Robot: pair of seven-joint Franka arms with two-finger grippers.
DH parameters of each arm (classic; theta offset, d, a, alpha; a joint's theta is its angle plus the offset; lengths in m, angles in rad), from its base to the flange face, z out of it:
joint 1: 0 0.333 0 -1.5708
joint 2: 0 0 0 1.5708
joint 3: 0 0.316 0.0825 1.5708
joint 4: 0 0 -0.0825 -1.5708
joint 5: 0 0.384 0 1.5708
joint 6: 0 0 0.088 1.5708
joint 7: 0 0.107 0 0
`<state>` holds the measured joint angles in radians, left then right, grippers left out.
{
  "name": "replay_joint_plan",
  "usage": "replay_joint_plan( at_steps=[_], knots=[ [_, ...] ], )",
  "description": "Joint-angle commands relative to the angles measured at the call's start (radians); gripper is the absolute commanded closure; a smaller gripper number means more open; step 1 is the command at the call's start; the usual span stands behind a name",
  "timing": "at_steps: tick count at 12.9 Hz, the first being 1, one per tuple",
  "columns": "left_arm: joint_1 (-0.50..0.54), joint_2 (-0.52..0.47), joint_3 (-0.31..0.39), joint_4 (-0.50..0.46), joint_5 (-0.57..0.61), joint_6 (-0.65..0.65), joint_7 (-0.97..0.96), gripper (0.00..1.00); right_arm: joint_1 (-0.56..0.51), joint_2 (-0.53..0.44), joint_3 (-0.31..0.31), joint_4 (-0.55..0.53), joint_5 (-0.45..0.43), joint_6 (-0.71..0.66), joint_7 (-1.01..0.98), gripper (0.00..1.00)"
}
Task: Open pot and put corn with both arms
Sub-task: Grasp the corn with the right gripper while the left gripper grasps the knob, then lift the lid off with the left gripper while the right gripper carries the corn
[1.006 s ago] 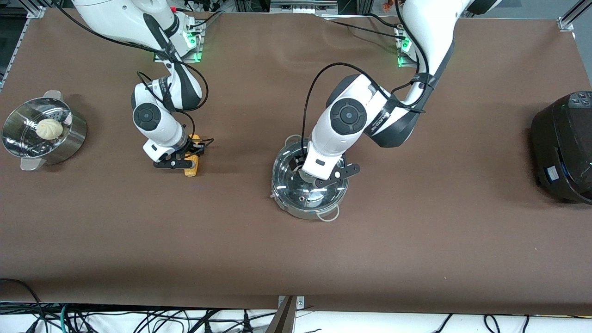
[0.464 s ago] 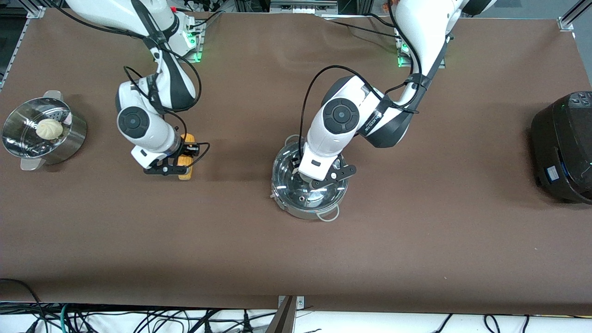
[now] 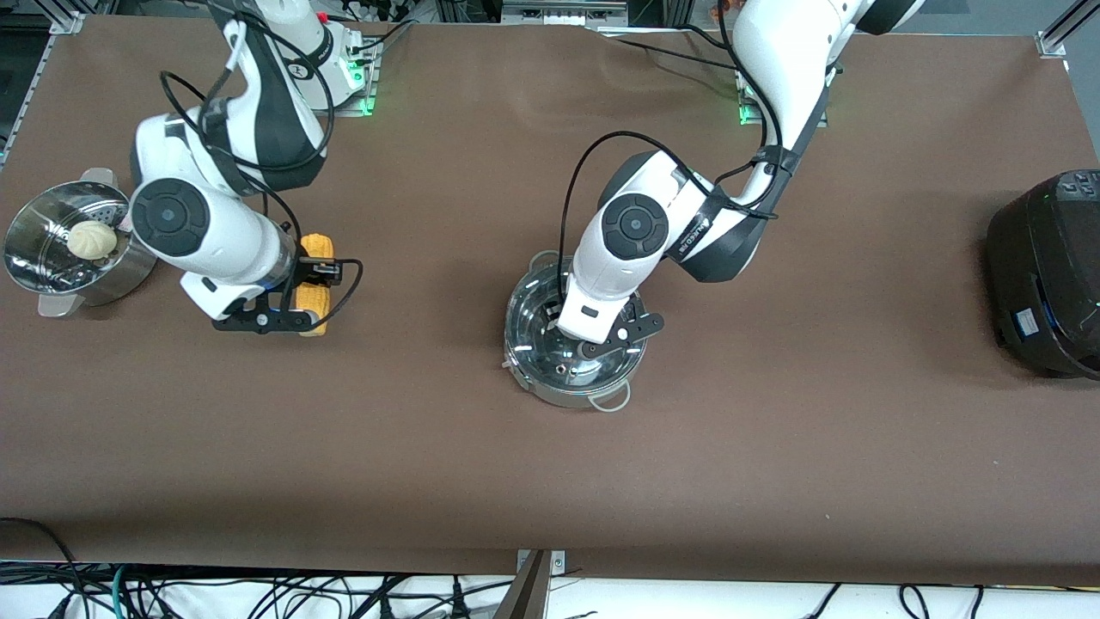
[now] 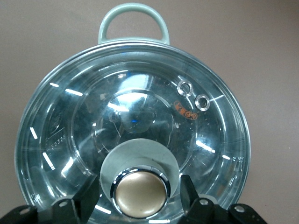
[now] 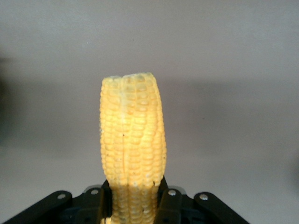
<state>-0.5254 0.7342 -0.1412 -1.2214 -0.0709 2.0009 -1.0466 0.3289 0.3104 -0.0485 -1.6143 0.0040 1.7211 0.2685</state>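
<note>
The steel pot (image 3: 550, 395) stands mid-table with its glass lid (image 3: 537, 331) on. My left gripper (image 3: 584, 342) is down over the lid. In the left wrist view the left gripper (image 4: 140, 201) is open, with a finger (image 4: 88, 200) on each side of the tan knob (image 4: 140, 193) and a gap at both sides. My right gripper (image 3: 301, 288) is shut on the yellow corn (image 3: 316, 251) and holds it above the table, between the pot and the steamer pot. In the right wrist view the corn (image 5: 133, 140) sticks out from the right gripper (image 5: 133, 203).
A perforated steel steamer pot (image 3: 129, 266) with a pale bun (image 3: 92, 239) stands at the right arm's end of the table. A large black cooker (image 3: 1048, 271) stands at the left arm's end. The pot's loop handle (image 4: 133, 21) points away from the left gripper.
My right arm has lifted the corn off the table and carried it toward the steamer pot's end. My left gripper has shifted slightly and sunk around the lid knob.
</note>
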Motion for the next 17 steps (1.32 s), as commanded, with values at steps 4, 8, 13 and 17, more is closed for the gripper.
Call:
replay_joint_plan(
  at_steps=[4,8,13,17],
  knots=[
    [-0.007,0.024,0.011,0.048,0.02,-0.005,-0.004,0.59,0.015,0.01,0.01,0.247,0.005,-0.234,0.001,0.94],
    [-0.004,0.011,0.009,0.042,0.064,-0.02,-0.004,1.0,0.035,0.027,0.007,0.275,0.007,-0.235,0.015,0.94],
    [0.044,-0.133,-0.001,0.051,0.063,-0.215,0.014,1.0,0.035,0.026,0.007,0.275,0.007,-0.236,0.012,0.94],
    [0.177,-0.271,-0.002,0.03,0.063,-0.391,0.331,1.0,0.057,0.038,0.012,0.275,0.031,-0.224,0.037,0.94]
  ],
)
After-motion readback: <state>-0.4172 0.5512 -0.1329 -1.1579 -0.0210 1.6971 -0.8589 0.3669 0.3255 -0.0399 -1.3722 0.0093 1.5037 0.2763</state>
